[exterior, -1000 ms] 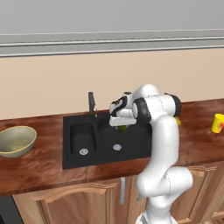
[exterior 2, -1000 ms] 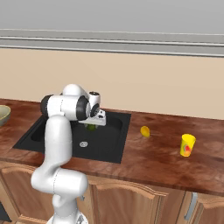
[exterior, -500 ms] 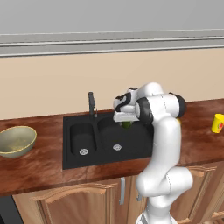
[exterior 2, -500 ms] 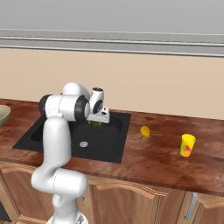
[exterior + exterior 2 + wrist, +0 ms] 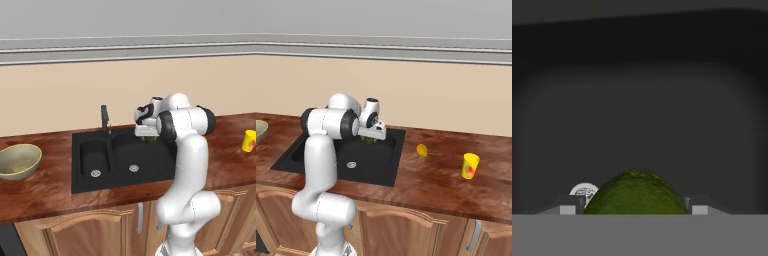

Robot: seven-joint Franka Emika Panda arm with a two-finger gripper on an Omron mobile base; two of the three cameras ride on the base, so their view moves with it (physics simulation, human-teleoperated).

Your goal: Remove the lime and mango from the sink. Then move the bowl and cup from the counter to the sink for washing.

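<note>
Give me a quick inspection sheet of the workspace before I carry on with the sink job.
Surface: reddish-brown counter, black double-basin sink set into it.
Lime: held between the fingers of the gripper, above the large basin; also seen under the hand.
Mango: already out, lying on the counter right of the sink.
Bowl: upright on the counter left of the sink, not yet moved.
Cup: upright on the counter, right of the mango, not yet moved.
Clutter: nothing seen.
Gripper: closed on the lime.
Cables: nothing seen.
Surroundings: dark faucet behind the sink, beige wall, light wooden cabinets below.
</note>
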